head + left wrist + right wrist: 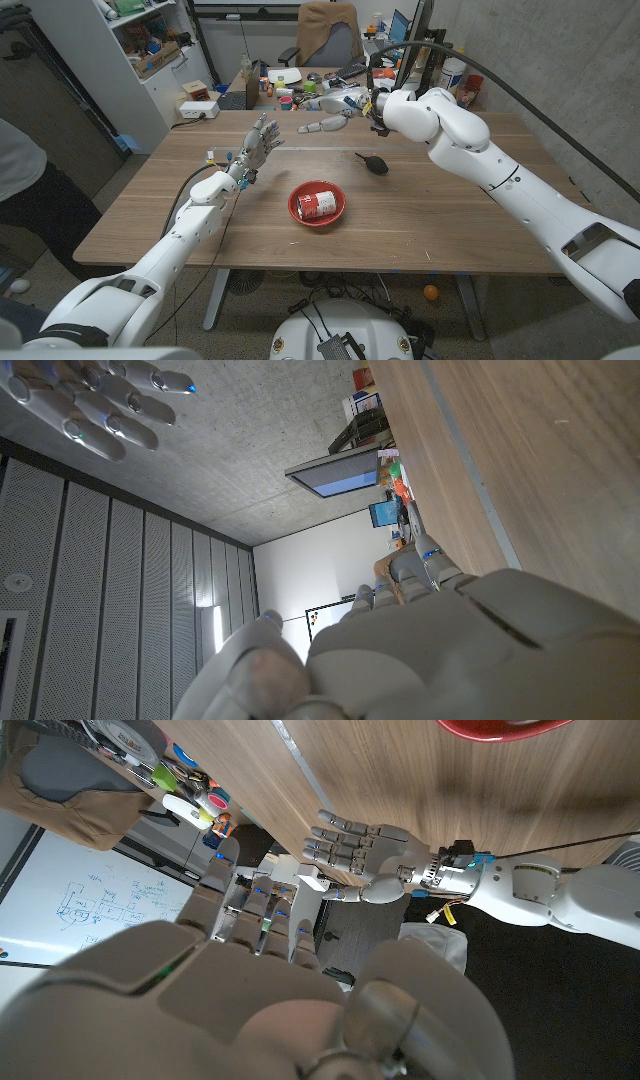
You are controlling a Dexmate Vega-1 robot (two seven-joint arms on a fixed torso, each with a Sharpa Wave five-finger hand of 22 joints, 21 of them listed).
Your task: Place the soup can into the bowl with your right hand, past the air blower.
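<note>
The soup can lies on its side inside the red bowl near the table's middle. The black air blower lies on the wood just beyond and to the right of the bowl. My right hand hovers near the table's far edge, past the blower, with its fingers stretched out and nothing in them. My left hand is raised to the left of the bowl, fingers spread and empty. In the right wrist view my right hand faces the left hand, and the bowl's rim shows.
Beyond the wooden table stands a cluttered desk with a chair. A white shelf unit stands at the back left. A person is at the left edge. A thick cable arcs over my right arm.
</note>
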